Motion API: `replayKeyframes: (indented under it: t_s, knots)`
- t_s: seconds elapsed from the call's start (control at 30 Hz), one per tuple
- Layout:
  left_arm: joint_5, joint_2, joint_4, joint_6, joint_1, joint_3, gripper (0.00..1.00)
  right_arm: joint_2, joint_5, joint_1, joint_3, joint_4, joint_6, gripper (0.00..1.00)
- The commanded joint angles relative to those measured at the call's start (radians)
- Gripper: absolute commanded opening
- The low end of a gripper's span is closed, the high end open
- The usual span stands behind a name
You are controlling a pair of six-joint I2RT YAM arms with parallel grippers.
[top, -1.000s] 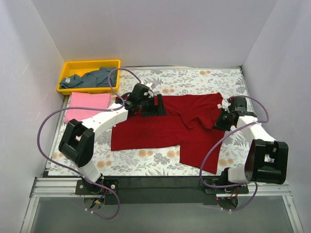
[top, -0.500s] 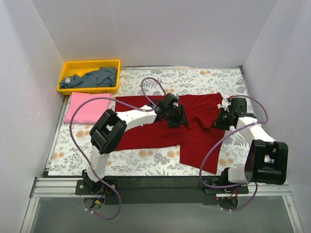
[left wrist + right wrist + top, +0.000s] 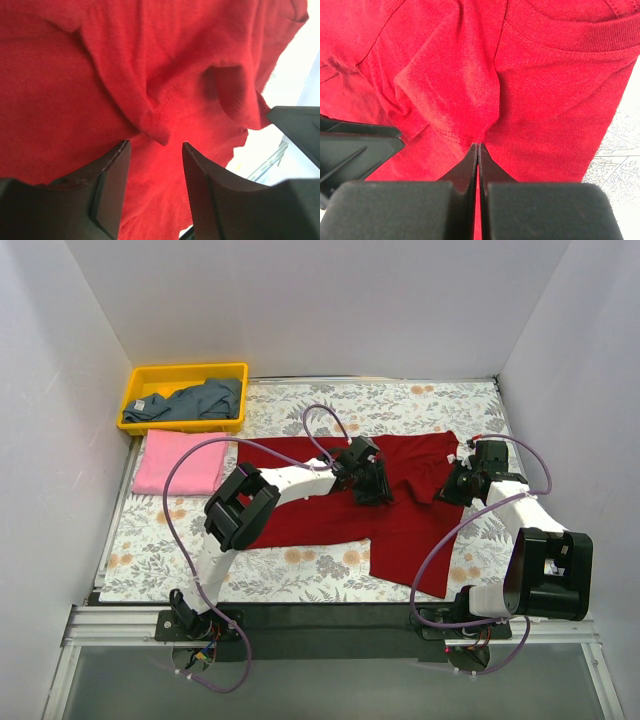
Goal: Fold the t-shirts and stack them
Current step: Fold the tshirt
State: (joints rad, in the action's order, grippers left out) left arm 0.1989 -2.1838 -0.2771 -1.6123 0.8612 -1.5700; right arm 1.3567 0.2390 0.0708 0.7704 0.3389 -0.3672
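Observation:
A large dark red t-shirt (image 3: 320, 510) lies spread and rumpled across the middle of the table. My left gripper (image 3: 382, 492) hovers low over its centre. In the left wrist view the left gripper (image 3: 155, 145) is open, and a folded corner of red cloth (image 3: 155, 132) lies just ahead of the fingertips. My right gripper (image 3: 453, 487) is at the shirt's right side. The right wrist view shows the right gripper (image 3: 478, 146) shut, pinching a pucker of the red t-shirt (image 3: 450, 90). A folded pink t-shirt (image 3: 180, 462) lies at the left. A blue-grey t-shirt (image 3: 195, 400) sits in the bin.
The yellow bin (image 3: 185, 370) stands at the back left corner. White walls close in the floral table cover (image 3: 400, 400) on three sides. A black rail (image 3: 330, 615) runs along the near edge. Purple cables loop over both arms.
My left arm has swung right, from the shirt's left part to the fold at its centre, and its jaws have narrowed. The right arm has held still, shut.

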Motion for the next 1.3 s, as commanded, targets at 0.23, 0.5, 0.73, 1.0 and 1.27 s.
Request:
replayKeyframes:
  t_s: [0.23,0.5,0.73,1.0,1.27]
  knots:
    - [-0.027,-0.042,0.000,-0.015,0.007,-0.088,0.37,0.010,0.011,0.003,-0.008,-0.035,-0.006,0.01]
    - [-0.027,-0.025,-0.001,-0.012,0.009,-0.079,0.08,-0.008,0.002,0.001,-0.008,-0.032,-0.001,0.01]
    - [-0.033,0.035,-0.054,0.026,0.001,-0.065,0.00,-0.024,-0.066,0.003,-0.006,0.005,0.022,0.01]
    - [0.031,0.071,-0.123,0.069,-0.024,-0.053,0.00,-0.039,-0.099,0.003,-0.006,0.026,0.025,0.01]
    - [0.099,0.071,-0.169,0.103,-0.039,-0.048,0.00,-0.053,-0.110,0.003,-0.032,0.051,0.028,0.01]
